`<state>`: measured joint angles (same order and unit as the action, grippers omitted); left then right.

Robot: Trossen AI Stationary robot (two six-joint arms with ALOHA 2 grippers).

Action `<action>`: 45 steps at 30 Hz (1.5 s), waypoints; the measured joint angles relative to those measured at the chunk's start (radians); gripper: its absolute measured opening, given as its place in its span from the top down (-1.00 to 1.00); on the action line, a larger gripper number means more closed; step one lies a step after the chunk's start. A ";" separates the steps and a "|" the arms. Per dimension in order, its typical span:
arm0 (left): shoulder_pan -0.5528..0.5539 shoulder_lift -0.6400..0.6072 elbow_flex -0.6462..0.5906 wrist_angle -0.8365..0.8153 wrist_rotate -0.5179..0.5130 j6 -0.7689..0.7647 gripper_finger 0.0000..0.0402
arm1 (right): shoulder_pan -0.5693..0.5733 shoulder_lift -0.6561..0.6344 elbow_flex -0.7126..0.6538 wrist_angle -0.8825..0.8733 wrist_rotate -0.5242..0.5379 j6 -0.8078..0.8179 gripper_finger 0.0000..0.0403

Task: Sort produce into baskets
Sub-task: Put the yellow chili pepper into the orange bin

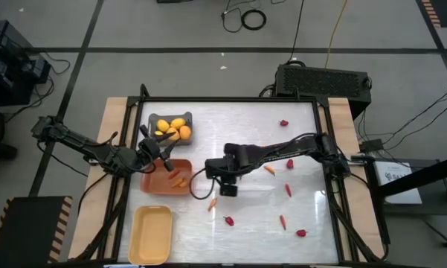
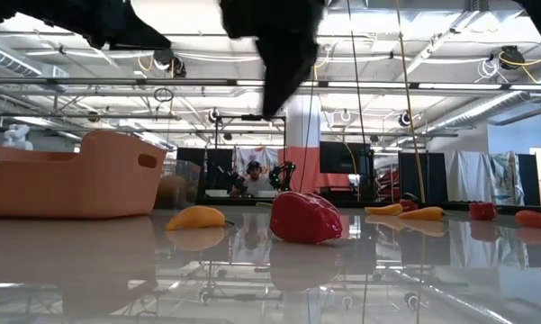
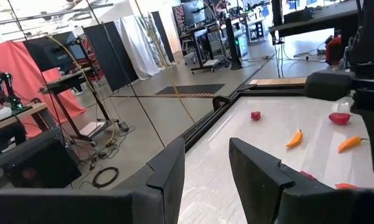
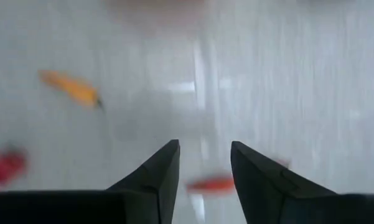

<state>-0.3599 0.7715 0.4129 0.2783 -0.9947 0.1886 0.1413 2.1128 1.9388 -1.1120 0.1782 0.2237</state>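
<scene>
The grey basket (image 1: 171, 128) holds several lemons, and the orange basket (image 1: 167, 176) holds a few small peppers. The pale yellow basket (image 1: 152, 233) stands at the near left. My left gripper (image 1: 158, 152) (image 3: 205, 162) is open and empty above the orange basket's far edge. My right gripper (image 1: 226, 186) (image 4: 202, 155) is open and empty, pointing down over the table just right of the orange basket. A small orange pepper lies on the table near it. An orange-red piece (image 4: 211, 184) shows on the table between its fingers.
Loose orange (image 1: 269, 169) (image 1: 282, 221) and red peppers (image 1: 284, 123) (image 1: 290, 164) (image 1: 229, 220) (image 1: 301, 232) lie scattered on the white table's right half. A raised frame edges the table (image 1: 323, 149). In the low view a red pepper and a small orange pepper lie close.
</scene>
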 joint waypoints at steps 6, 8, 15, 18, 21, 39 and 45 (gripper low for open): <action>0.000 0.000 0.000 0.000 0.002 -0.002 0.33 | 0.002 0.000 -0.012 -0.201 0.001 0.057 0.33; 0.000 0.000 0.000 -0.001 0.006 -0.018 0.33 | 0.004 -0.008 -0.034 -0.238 0.002 0.059 0.33; 0.000 0.000 0.000 -0.008 0.099 -0.041 0.33 | 0.003 -0.134 -0.246 -0.205 -0.024 0.093 0.33; 0.000 0.000 -0.001 -0.012 0.129 -0.054 0.33 | 0.000 -0.229 -0.406 -0.122 -0.050 0.145 0.33; 0.000 0.000 -0.001 -0.014 0.131 -0.071 0.33 | -0.012 -0.338 -0.583 -0.013 -0.081 0.226 0.33; 0.000 0.000 -0.001 -0.018 0.132 -0.079 0.33 | -0.150 -0.500 -1.056 0.412 -0.109 0.442 0.33; 0.000 0.000 -0.001 -0.019 0.132 -0.079 0.33 | -0.163 -0.500 -1.059 0.467 -0.127 0.442 0.33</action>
<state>-0.3603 0.7719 0.4122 0.2592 -0.8631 0.1100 -0.0213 1.6131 0.8803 -0.6449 0.0517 0.6652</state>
